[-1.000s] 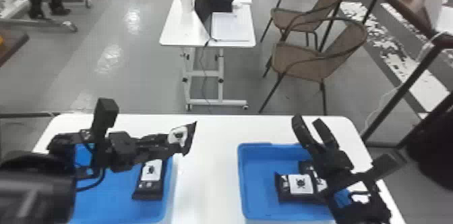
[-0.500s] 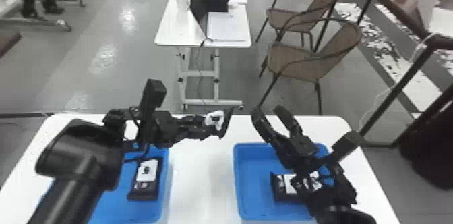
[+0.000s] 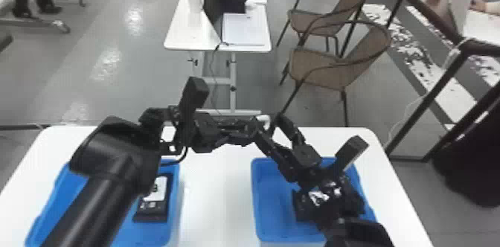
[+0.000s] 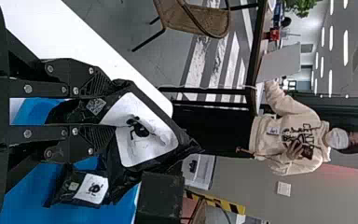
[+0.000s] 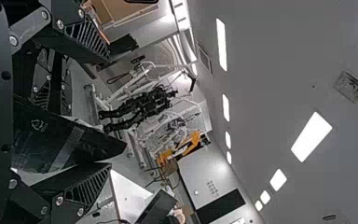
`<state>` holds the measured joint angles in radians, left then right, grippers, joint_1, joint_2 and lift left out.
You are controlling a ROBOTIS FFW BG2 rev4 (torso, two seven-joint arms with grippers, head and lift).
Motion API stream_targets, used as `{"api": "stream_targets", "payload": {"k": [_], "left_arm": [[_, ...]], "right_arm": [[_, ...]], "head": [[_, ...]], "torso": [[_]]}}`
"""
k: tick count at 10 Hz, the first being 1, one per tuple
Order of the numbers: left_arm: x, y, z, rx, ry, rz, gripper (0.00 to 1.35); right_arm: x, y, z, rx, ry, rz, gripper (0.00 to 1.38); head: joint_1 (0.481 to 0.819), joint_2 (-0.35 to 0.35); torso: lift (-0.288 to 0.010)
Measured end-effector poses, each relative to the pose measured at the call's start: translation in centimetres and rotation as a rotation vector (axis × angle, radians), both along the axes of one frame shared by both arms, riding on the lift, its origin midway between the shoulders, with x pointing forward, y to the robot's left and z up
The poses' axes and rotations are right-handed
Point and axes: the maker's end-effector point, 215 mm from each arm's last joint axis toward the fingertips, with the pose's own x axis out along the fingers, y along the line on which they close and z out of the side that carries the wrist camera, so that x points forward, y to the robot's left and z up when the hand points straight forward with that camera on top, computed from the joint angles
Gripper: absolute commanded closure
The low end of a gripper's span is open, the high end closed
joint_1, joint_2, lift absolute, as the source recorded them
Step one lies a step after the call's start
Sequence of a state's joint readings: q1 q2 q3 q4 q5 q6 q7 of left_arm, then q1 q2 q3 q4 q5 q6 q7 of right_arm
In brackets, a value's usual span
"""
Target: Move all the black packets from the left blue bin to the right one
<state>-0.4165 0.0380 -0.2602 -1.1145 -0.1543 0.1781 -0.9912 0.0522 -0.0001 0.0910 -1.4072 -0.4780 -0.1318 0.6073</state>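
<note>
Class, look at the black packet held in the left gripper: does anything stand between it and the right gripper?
Nothing visible does. In the right wrist view, the black packet reaches in between the right gripper's parted fingers, with the left gripper holding it.

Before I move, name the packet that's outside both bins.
The packet in the left claw, held up; the others lie in the left bin and right bin.

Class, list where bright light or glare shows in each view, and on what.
Head view: pale reflections patch the grey floor; left wrist view: white ceiling lights, a faint reddish glow on the wall; right wrist view: glaring ceiling lights against a duller ceiling.
</note>
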Motion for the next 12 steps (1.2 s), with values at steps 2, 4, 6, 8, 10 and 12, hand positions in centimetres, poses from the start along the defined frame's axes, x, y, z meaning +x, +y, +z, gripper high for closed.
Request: {"api": "stream_targets", "payload": {"k": [2,4,6,8,10,12], "left_arm": [[-0.5,-1.9,0.9,-0.035,0.0,-0.026,0.98],[-0.9,-3.3,1.7,-0.071,0.002,-0.044,0.98],[-1.3,-4.1,2.3,-0.099,0.002,-0.058,0.93],[-1.4,-3.8,2.6,-0.128,0.003,-0.046,0.49],[-0.9,0.4,1.4,-0.129,0.02,0.057,0.16],[-1.4,6.8,-0.2,-0.114,0.043,0.179,0.11]], "right_arm": [[0.6,0.7,-0.3,-0.011,0.007,0.015,0.28],[1.1,1.1,-1.1,-0.024,0.031,0.029,0.98],[1.2,1.3,-2.3,-0.032,0.068,0.04,1.2],[1.2,-0.2,-3.1,-0.036,0.081,0.003,1.21],[1.6,-3.9,-3.9,-0.034,0.093,-0.082,1.21],[1.6,-9.4,-5.3,-0.035,0.115,-0.185,1.21]], "head": [[0.695,-0.114],[0.695,-0.126],[0.695,-0.13],[0.695,-0.143],[0.695,-0.14],[0.695,-0.132]], "torso": [[0.0],[0.0],[0.0],[0.0],[0.0],[0.0]]}}
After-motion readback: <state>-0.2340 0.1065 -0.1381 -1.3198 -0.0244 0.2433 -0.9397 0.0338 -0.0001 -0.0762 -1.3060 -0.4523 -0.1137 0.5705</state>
